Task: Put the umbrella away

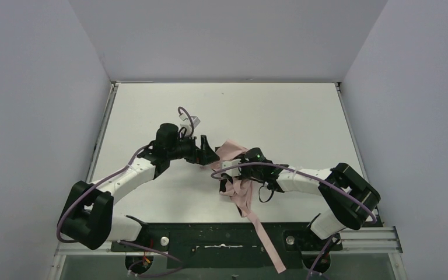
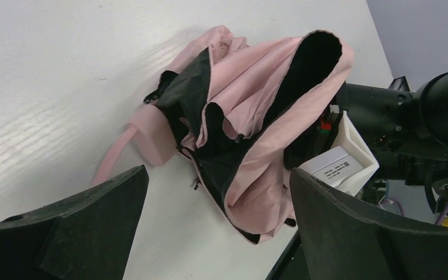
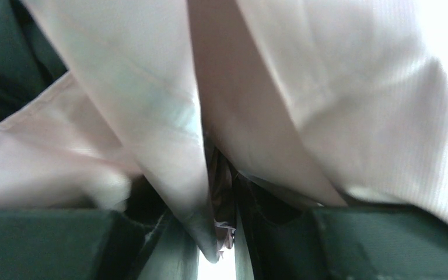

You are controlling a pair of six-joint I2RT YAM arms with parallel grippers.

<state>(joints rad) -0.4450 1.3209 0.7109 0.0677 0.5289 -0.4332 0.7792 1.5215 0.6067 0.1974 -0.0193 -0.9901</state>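
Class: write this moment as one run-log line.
left fingers: open, empty | right fingers: shut on umbrella | umbrella: crumpled on table

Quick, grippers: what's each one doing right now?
Left gripper: open, empty, facing the pale pink fabric compact umbrella.
Right gripper: shut on the umbrella's fabric.
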